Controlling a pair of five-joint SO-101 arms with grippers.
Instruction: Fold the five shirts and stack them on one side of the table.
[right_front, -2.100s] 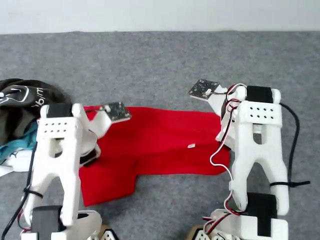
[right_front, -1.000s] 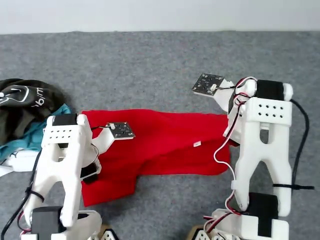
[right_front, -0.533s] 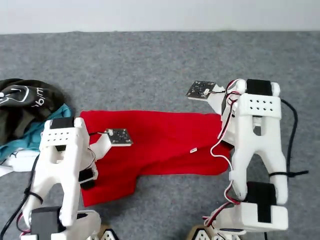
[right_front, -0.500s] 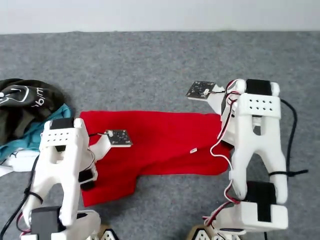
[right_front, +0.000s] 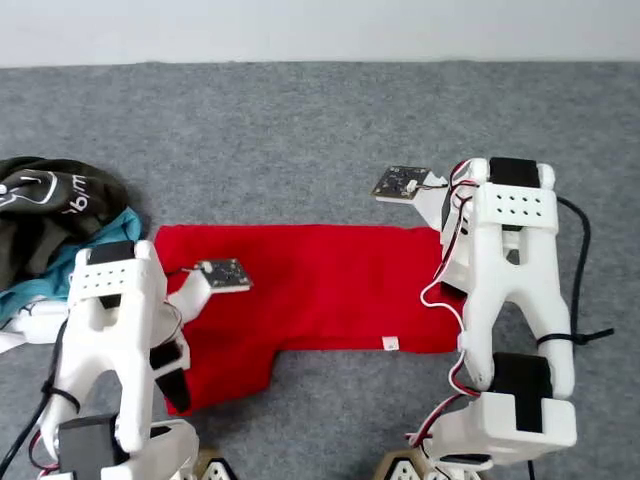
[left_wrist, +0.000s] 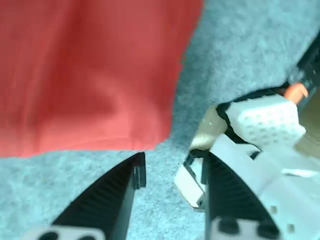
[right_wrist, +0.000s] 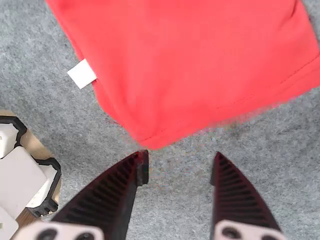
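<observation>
Across the desk: grey felt desk (right_front: 300, 130), work going on at its near edge.
Red shirt: the red shirt (right_front: 320, 285) lies flat mid-desk. Over the last two seconds it has slid a touch nearer and spread smoother, and its far edge now runs straight.
Shirt pile: the dark and teal pile (right_front: 50, 220) sits at the left edge, untouched and waiting its turn.
Left hand: the left hand (left_wrist: 172, 170) is released, fingers apart and empty. It has drawn back and hangs over the sleeve-side near corner.
Right hand: the right hand (right_wrist: 180, 165) is released too, pulled back and hovering just off the shirt's near corner.
White tag: the white tag (right_front: 390, 344) has travelled from mid-cloth to the near hem. By my read the pull-and-let-go is done and folding proper comes next.
</observation>
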